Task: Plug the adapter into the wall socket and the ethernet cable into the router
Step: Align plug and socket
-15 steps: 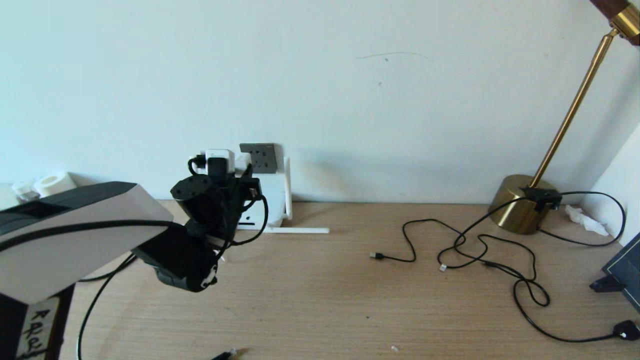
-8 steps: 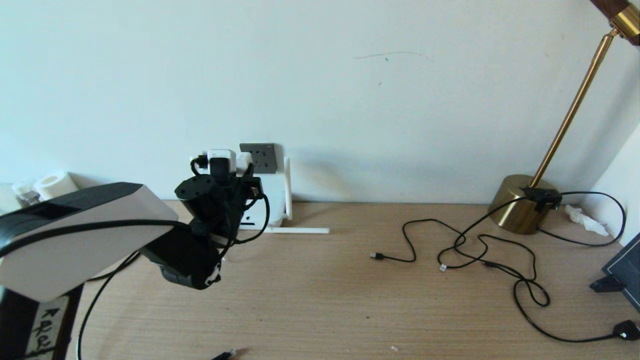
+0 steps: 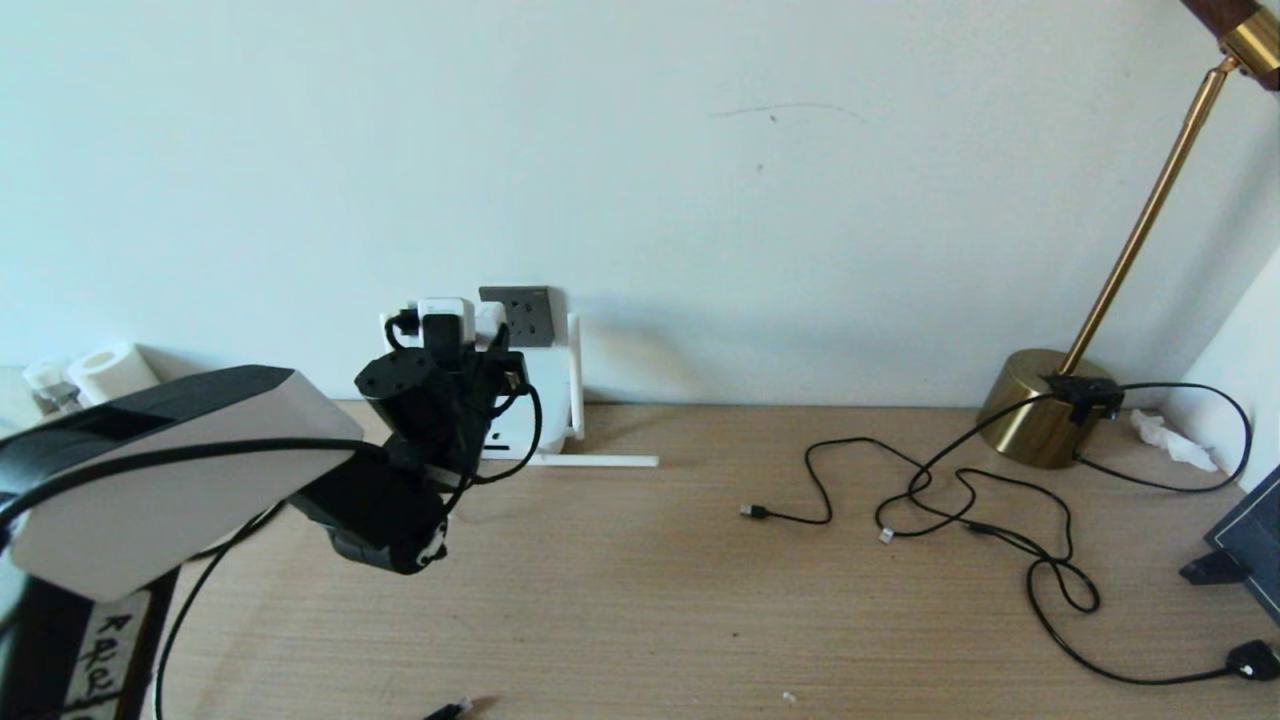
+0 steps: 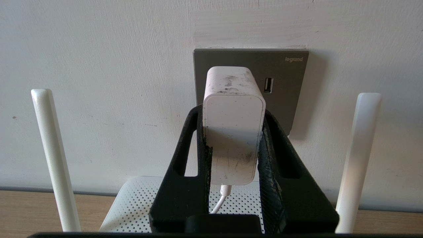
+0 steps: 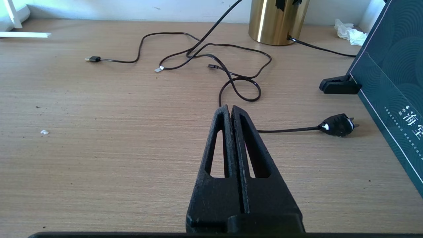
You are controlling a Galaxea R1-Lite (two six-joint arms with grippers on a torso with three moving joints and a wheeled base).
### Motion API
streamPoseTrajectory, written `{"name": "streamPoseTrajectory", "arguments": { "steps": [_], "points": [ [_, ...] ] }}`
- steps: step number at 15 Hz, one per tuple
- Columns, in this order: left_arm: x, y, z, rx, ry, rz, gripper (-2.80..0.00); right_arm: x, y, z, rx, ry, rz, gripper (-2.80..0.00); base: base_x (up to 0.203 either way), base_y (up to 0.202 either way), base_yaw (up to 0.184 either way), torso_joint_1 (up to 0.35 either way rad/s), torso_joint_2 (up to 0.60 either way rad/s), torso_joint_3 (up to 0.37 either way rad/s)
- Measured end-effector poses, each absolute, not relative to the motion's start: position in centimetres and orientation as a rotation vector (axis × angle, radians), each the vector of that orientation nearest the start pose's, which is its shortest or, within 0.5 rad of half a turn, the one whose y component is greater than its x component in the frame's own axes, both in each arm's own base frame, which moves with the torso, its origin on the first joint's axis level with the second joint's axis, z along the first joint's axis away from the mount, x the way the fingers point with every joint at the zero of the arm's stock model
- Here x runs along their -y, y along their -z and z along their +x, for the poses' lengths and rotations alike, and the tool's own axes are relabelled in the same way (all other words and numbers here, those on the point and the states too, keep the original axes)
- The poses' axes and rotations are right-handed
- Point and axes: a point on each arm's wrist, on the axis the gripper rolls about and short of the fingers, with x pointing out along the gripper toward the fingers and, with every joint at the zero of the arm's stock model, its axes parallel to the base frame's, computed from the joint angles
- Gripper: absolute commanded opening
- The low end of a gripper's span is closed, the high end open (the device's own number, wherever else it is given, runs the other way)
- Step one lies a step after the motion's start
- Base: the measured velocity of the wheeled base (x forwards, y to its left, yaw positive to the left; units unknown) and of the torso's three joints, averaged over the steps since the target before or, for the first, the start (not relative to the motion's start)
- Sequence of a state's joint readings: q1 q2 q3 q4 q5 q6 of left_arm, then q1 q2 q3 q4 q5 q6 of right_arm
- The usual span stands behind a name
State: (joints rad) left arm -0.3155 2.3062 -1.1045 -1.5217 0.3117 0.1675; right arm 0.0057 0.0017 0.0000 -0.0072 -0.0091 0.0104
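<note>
Pale wall above a wooden counter (image 3: pixel 640 600), head view: my left hand (image 3: pixel 455 345) is raised to the wall at the left, closed on the adapter (image 3: pixel 446 312), which sits just beside the wall socket (image 3: pixel 517 315); contact cannot be told from here. Below them the router (image 3: pixel 535 400) rests against the wall, one antenna lying flat on the counter. A brass lamp (image 3: pixel 1045 405) stands well apart at the right, with thin black cords (image 3: pixel 960 500) looped before it. A black connector (image 3: pixel 447 711) at the near edge may be the ethernet cable's end; I cannot tell.

Left wrist view: my left hand (image 4: pixel 233 135) clamps the adapter (image 4: pixel 233 132) by its two flat sides, the fingers (image 4: pixel 281 158) on the rear half and the front half projecting toward the wall socket (image 4: pixel 251 76). The adapter's front appears to be at the plate, left of the USB port; whether the pins are seated is hidden. The router (image 4: pixel 132 205) lies beneath, antennas upright either side. I judge the adapter light, rigid and smooth-shelled, so it could slip under a push; a side grip low on the body, clear of the soft cord, suits insertion.

Right wrist view: my right hand (image 5: pixel 231 112) hovers over the bare counter (image 5: pixel 99 148), fingers pressed together on nothing, near a black plug (image 5: pixel 337 125).
</note>
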Motion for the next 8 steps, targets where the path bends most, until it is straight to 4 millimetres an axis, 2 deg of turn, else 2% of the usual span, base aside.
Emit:
{"name": "streamPoseTrajectory", "arguments": {
  "steps": [8],
  "points": [
    [12.80, -11.11, 41.55, 0.292, -0.018, 0.071, -2.80, 0.03, -7.63, -2.27, 0.006, 0.003, 0.011, -2.80, 0.000, 0.000, 0.000, 0.000, 0.00, 0.000]
  ]
}}
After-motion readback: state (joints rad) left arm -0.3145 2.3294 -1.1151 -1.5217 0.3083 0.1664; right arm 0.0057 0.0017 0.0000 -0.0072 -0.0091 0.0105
